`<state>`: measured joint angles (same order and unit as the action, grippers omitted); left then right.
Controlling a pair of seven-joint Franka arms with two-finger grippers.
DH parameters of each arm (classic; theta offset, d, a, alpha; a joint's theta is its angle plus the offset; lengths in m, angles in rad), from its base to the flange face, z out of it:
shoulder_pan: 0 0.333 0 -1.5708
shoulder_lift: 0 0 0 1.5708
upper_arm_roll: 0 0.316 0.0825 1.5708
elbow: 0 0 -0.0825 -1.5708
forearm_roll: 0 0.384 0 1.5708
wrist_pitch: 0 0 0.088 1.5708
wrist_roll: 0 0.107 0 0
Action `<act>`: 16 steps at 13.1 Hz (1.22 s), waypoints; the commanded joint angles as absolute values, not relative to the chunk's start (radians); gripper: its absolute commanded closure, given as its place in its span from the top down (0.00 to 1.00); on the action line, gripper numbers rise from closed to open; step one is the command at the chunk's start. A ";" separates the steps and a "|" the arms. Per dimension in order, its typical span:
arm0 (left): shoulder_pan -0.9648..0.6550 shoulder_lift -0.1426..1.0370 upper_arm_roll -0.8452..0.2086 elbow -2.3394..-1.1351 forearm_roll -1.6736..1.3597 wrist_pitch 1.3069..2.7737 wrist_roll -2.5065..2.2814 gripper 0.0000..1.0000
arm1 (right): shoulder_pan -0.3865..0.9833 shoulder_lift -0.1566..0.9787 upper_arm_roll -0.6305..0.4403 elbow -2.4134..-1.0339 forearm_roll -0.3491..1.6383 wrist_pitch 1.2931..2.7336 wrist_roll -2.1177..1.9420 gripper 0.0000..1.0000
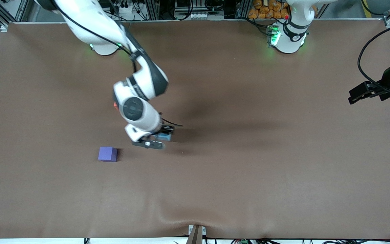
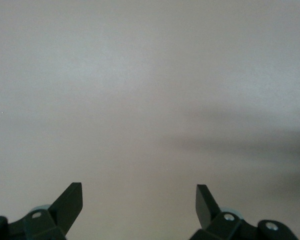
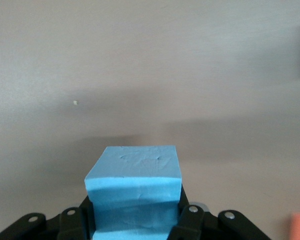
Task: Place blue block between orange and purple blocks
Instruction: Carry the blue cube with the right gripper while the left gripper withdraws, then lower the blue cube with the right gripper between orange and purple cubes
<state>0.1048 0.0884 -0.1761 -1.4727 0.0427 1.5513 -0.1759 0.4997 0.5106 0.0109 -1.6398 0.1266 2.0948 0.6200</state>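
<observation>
A brown surface (image 1: 249, 176) fills the view — a matte sheet, slightly rippled at the edge nearest the front camera. Along the edge where the bases stand sit a metal frame and cables (image 1: 195, 8), with a heap of small orange objects (image 1: 269, 8) — too small to identify.

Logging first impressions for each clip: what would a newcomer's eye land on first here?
The right hand, low over the middle of the brown table, shut on the blue block. Next, the purple block, alone on the table toward the right arm's end, and a sliver of the orange block peeking out beside that arm. The left hand waits open at its own end.
</observation>
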 commanded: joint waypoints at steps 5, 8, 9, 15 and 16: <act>0.120 0.045 -0.192 -1.483 0.037 1.536 -0.140 1.00 | 0.312 0.215 0.025 -2.110 0.095 2.163 0.365 0.17; 0.120 0.035 -0.192 -1.485 0.037 1.519 -0.137 1.00 | 0.241 0.219 0.025 -2.206 0.091 2.328 0.241 0.17; 0.120 0.031 -0.192 -1.486 0.032 1.519 -0.137 1.00 | 0.233 0.238 0.025 -2.204 0.091 2.339 0.223 0.17; 0.100 -0.041 -0.183 -1.558 0.018 1.525 -0.133 1.00 | 0.158 0.363 0.028 -2.192 0.103 2.434 0.113 0.19; 0.094 -0.066 -0.183 -1.584 0.017 1.525 -0.133 1.00 | 0.155 0.371 0.028 -2.181 0.104 2.433 0.120 0.21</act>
